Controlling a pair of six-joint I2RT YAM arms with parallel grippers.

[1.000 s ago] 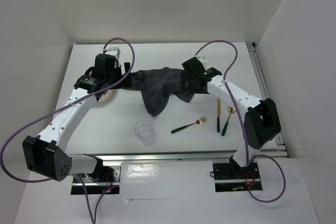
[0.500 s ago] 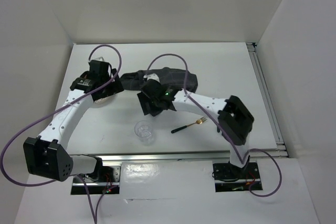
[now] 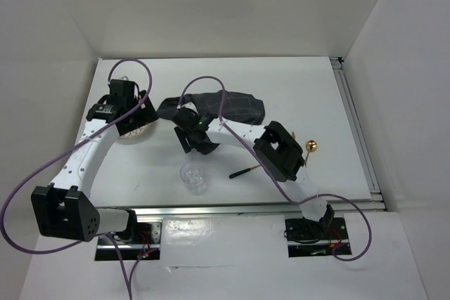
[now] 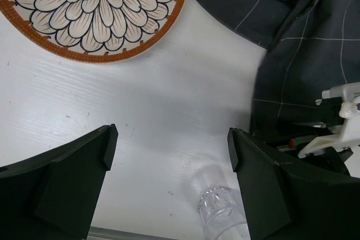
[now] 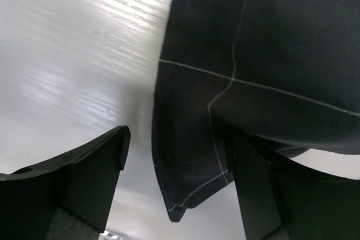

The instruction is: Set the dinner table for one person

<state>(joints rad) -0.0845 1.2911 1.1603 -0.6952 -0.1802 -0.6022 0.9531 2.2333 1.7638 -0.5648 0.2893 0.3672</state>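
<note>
dinner table (image 3: 295,82) — white top, carries every item | placemat (image 3: 232,105): bunched mid-table, not yet laid flat | right gripper (image 5: 177,139): spread, straddling its corner hem, likely to pinch and straighten it | left gripper (image 4: 171,139): spread, empty — over bare top between plate (image 4: 95,9) and glass (image 4: 222,209)

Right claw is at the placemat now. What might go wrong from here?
The drinking glass stands close by the right claw; dragging the crumpled checked placemat nearer may topple it. The right arm's elbow hangs over the fork and may sweep it.
</note>
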